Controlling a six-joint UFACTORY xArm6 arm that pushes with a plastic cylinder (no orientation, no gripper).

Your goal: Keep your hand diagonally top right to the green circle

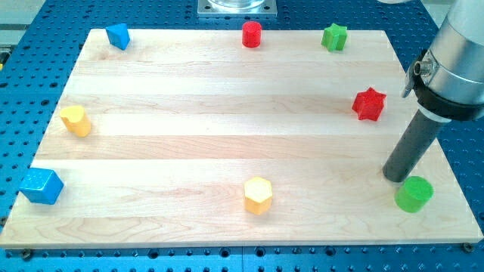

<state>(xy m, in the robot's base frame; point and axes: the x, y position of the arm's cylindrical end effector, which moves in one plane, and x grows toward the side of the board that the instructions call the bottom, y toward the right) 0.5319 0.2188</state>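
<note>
Single view, elevated, set at the near long edge of the wooden board and angled downward across it. The whole board is framed, its far edge lying at the view's top, and blue perforated table is seen around all sides. Moderate distance: small blocks are resolved by colour and shape. The arm is cropped at the view's upper right. No second view is provided.

At two o'clock, the grey robot arm is cut off by the frame's top and right edges; the grey metal mount at twelve o'clock is cropped too.
</note>
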